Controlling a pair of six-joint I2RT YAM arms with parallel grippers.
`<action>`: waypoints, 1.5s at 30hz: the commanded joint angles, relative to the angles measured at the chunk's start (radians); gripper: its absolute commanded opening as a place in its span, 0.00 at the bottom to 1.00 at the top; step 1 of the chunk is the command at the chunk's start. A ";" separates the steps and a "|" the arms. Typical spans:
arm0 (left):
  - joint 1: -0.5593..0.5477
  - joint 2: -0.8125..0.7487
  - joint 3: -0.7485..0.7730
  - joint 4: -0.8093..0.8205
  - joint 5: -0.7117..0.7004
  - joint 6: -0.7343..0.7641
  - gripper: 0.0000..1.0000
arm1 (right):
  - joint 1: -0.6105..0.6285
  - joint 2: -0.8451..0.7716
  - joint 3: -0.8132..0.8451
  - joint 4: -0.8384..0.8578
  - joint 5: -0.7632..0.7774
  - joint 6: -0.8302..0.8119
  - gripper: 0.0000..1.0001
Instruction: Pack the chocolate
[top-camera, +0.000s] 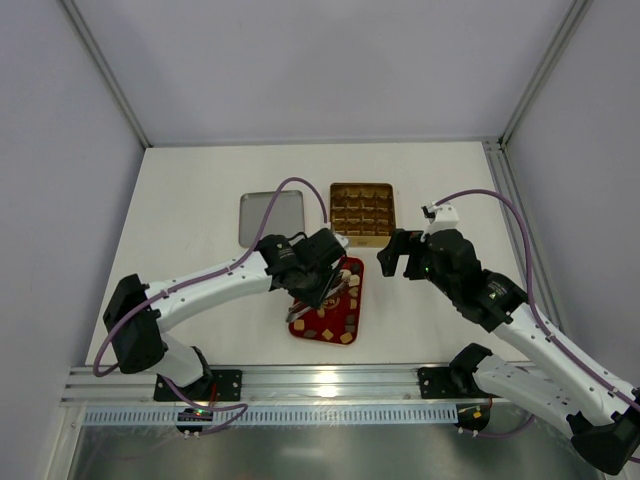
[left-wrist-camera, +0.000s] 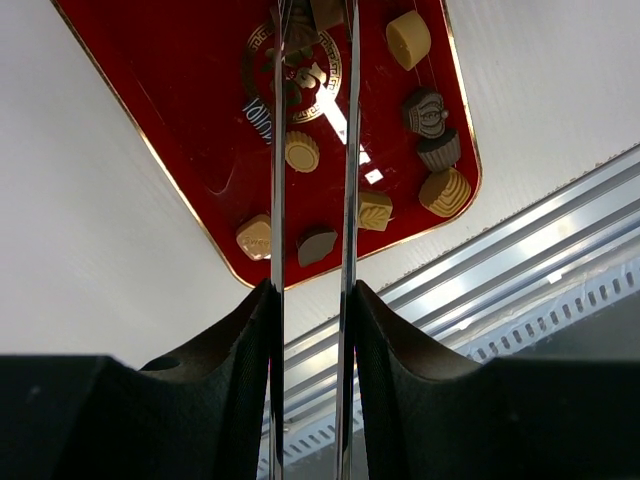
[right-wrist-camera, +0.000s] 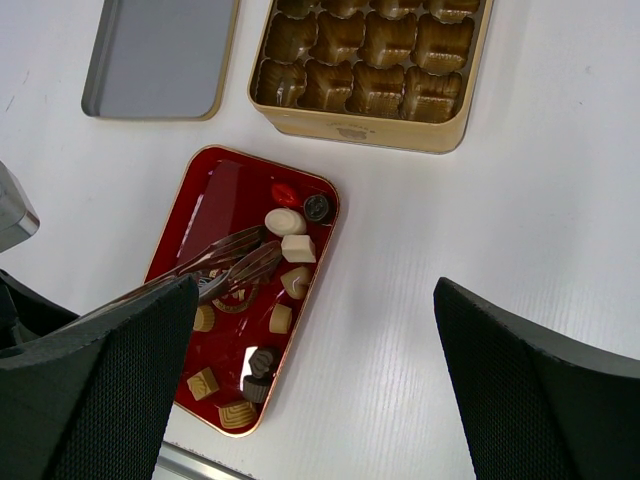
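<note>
The chocolate lies on a glossy red tray with rounded corners and a thin gold rim, at the centre of the white bench. The pieces are small: cream rounds, tan fluted and ribbed shapes, and a few dark brown ones. Most sit along the tray's right side and lower end in the right wrist view. The left claw is clenched on a pair of thin, mirror-bright metal tongs, whose two blades run up the frame over the tray. Whether the tips pinch a piece cannot be told. The left wrist view shows a gold crest with lettering printed on the tray, too blurred to read. The right wrist view shows the square gold tin with its moulded grid of compartments at upper centre, and a flat grey metal lid at upper left. The right claw is spread wide with nothing between its black textured pads.
</note>
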 joint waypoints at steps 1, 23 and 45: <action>-0.006 -0.020 0.049 -0.020 -0.014 0.017 0.35 | 0.001 -0.018 0.001 0.015 0.018 0.007 1.00; -0.020 0.040 0.088 -0.033 -0.011 0.040 0.33 | 0.001 -0.019 -0.010 0.015 0.025 0.002 1.00; -0.018 0.005 0.223 -0.122 -0.058 0.050 0.12 | 0.001 -0.007 -0.002 0.024 0.018 0.001 1.00</action>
